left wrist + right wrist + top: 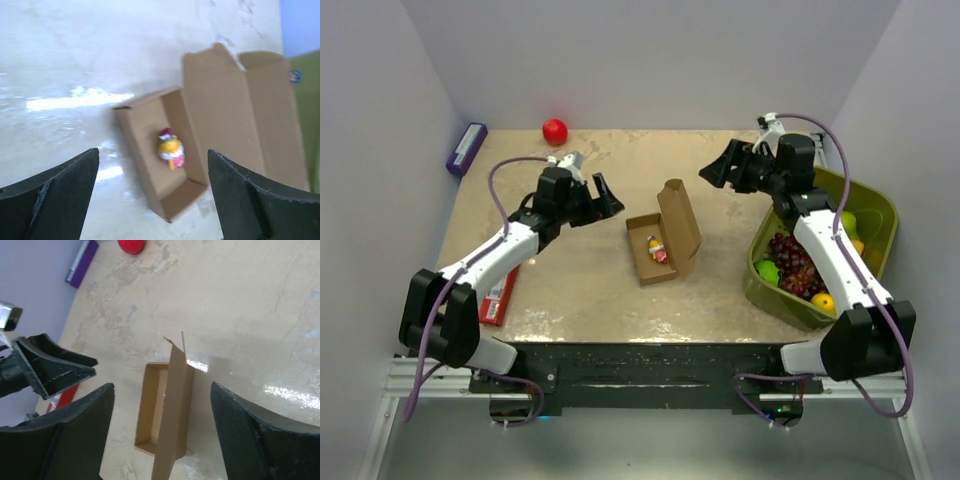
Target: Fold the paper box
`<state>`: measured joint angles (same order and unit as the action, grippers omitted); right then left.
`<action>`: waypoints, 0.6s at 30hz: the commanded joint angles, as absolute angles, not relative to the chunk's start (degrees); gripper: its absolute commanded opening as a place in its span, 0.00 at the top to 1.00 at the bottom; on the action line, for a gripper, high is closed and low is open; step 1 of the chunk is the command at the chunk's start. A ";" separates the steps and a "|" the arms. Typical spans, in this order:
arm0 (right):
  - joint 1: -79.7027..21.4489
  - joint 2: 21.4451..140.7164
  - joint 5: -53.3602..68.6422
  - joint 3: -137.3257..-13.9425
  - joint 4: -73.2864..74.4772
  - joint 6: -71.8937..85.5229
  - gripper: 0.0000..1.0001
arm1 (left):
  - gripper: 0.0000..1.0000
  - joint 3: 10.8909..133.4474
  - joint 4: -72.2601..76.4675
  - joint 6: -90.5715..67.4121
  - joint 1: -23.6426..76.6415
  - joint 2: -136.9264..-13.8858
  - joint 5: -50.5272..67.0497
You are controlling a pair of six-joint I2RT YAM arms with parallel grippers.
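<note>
While the left gripper (603, 197) and right gripper (714, 167) are held spread and empty, the paper box (680, 222) is seen between them, untouched. Its lid is raised.

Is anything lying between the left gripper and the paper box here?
Nothing. Only bare table separates the left gripper from the paper box, which shows best in the top view.

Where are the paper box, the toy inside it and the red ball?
paper box (682, 222), top view, on its raised lid.
toy (171, 148), left wrist view, on its yellow middle.
red ball (555, 131), top view, on its centre.
</note>
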<state>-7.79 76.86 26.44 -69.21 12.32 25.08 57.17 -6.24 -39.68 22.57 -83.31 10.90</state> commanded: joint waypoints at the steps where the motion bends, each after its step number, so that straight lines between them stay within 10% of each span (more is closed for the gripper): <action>1: -9.22 83.48 13.76 -72.59 12.91 24.88 0.28 | 0.11 53.70 0.88 -35.78 19.51 -85.24 9.41; 18: -17.84 108.72 2.90 -82.53 18.46 23.20 0.49 | 0.52 56.69 6.05 -29.18 19.51 -103.88 14.85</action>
<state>-17.21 108.12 4.95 -81.34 18.04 23.46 54.87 1.83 -31.59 19.42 -102.30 12.45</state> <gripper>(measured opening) 0.512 0.489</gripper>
